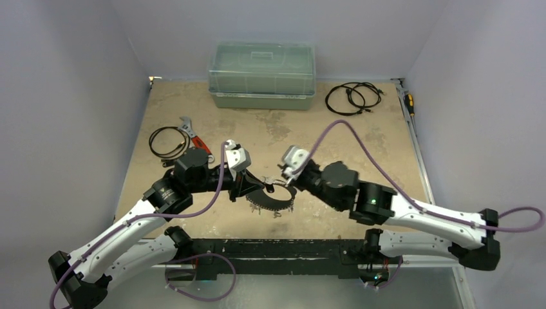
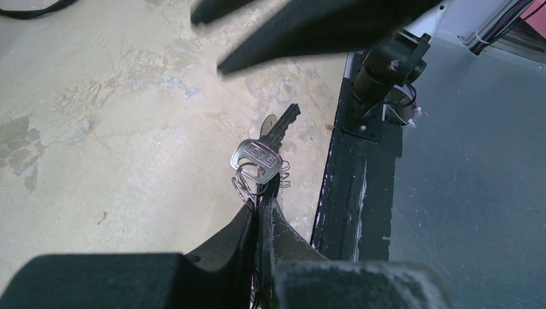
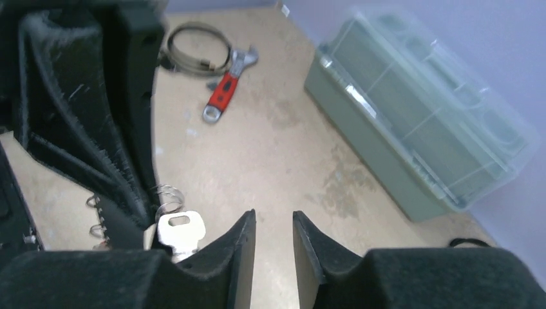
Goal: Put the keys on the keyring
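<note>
1. Our left pincer (image 2: 261, 209) is pressed together on the keyring's (image 1: 270, 201) thin edge; we judge a weak pinch could let it swivel or drop to the counter (image 1: 193, 116)
2. Our right pincer (image 3: 273, 225) is spread, with nothing between its fingers; the key (image 3: 181, 232) lies just beside one finger, so closing here could miss or knock it
3. The keyring sits near the counter's front middle, between both pincers; it is a flat crescent fringed with small loops
4. The key is silver with a stamped head, hanging on wire loops
</note>
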### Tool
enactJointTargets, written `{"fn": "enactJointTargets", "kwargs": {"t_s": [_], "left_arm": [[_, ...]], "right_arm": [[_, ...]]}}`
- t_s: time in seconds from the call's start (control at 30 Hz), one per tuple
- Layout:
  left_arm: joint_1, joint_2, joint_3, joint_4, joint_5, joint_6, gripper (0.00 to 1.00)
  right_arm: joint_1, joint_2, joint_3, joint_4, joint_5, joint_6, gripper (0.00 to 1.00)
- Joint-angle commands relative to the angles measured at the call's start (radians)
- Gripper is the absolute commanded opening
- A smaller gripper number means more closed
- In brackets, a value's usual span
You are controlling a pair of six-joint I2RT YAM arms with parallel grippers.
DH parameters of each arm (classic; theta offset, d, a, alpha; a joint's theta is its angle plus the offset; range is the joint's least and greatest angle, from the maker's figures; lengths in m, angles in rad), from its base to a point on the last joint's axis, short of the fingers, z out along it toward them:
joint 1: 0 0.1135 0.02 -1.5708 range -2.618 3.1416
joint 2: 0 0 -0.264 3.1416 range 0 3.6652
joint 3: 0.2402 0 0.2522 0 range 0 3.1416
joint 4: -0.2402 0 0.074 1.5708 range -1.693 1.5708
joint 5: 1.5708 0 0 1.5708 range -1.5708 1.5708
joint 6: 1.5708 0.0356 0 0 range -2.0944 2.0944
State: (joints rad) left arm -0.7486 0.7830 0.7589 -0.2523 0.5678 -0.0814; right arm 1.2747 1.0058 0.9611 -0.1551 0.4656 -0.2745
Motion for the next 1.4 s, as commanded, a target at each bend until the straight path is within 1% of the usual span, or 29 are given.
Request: {"fn": "enactJointTargets", "kwargs": {"t_s": [0.0,0.1,0.2,0.33,0.43,0.6,0.8,0.9,1.23,1.37], "left_arm": [[-0.006,-0.019,0.012,0.059,0.034,0.024,0.00],[-0.006,-0.021,0.022,0.055,0.047,0.026,0.00],[-0.007,-0.018,0.051,0.026,0.058,0.033,0.00],[-0.010,-0.027,0.093,-0.014,0.079,0.037,0.00],[-0.010,-0.033,0.122,-0.048,0.082,0.046,0.00],[-0.013,-0.036,0.155,-0.087,0.085,0.059,0.00],[-0.013,-0.044,0.168,-0.102,0.074,0.070,0.00],[-0.013,-0.048,0.168,-0.105,0.066,0.075,0.00],[-0.015,-0.056,0.166,-0.097,0.057,0.077,0.00],[-0.015,-0.059,0.165,-0.094,0.050,0.077,0.00]], "right_arm": [[-0.128,-0.171,-0.026,0.106,-0.245,0.066,0.37],[-0.211,-0.232,-0.046,0.109,-0.482,0.077,0.50],[-0.250,-0.220,-0.021,0.074,-0.702,0.082,0.59],[-0.296,-0.144,0.035,0.001,-0.885,0.104,0.74],[-0.321,-0.118,0.036,0.026,-0.978,0.126,0.79],[-0.357,-0.074,0.034,0.063,-1.093,0.145,0.80],[-0.387,-0.008,0.033,0.098,-1.162,0.179,0.81],[-0.391,0.018,0.031,0.108,-1.167,0.189,0.80],[-0.402,0.075,0.009,0.120,-1.144,0.203,0.74],[-0.405,0.080,-0.009,0.140,-1.168,0.217,0.67]]}}
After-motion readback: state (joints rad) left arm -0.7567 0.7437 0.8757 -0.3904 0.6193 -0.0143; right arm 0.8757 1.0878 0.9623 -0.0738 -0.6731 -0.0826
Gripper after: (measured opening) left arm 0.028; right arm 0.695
